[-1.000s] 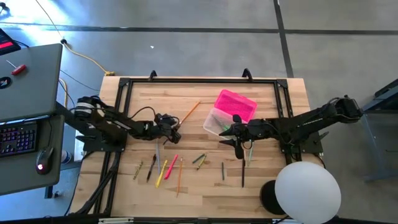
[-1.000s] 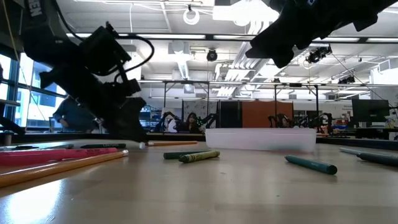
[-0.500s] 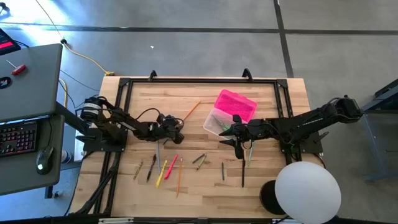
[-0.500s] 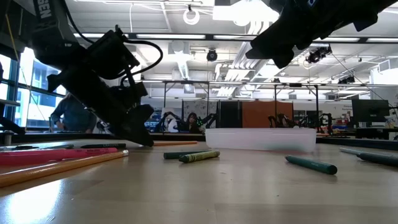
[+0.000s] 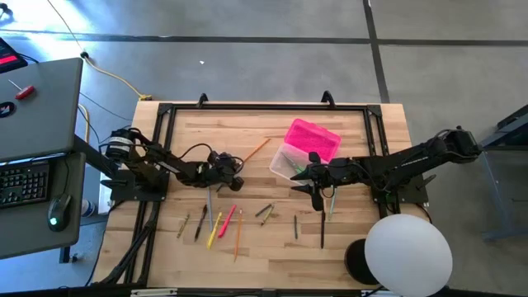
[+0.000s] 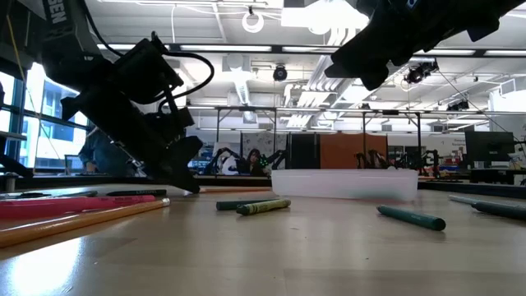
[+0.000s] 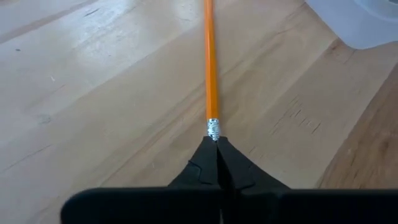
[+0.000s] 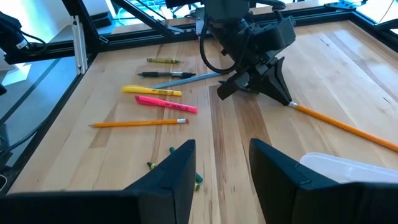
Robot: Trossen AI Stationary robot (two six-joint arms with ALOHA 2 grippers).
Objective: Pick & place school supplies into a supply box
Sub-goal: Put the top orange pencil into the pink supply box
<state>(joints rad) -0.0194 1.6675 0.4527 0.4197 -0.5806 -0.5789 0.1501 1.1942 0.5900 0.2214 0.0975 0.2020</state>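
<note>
An orange pencil (image 5: 254,149) lies on the wooden table, running from my left gripper (image 7: 217,163) toward the supply box. My left gripper is shut on the pencil's eraser end. The supply box is a clear tray (image 5: 288,162) with its pink lid (image 5: 313,139) leaning at its far side. My right gripper (image 8: 221,163) hangs open above the table beside the box, with nothing between its fingers. More school supplies lie near the front edge: a yellow pen (image 8: 151,91), a pink one (image 8: 165,103), an orange pencil (image 8: 138,123), green crayons (image 6: 261,205) and dark pens (image 5: 322,232). My left gripper pinches the eraser end of the orange pencil, just behind the metal ferrule (image 7: 213,129), between its two fingertips. The fingers slant down from the table's left side and lie in line with the pencil. The pencil rests along the table (image 8: 348,127), pointing toward the box.
A black frame rail (image 5: 264,107) runs round the far and side edges of the table. A white round lamp head (image 5: 407,252) stands at the near right corner. A desk with a keyboard (image 5: 23,183) stands left of the table.
My left gripper has shut on the eraser end of the orange pencil, dipping slightly toward the table as it did. The pencil has shifted slightly toward the box. My right gripper has kept still.
</note>
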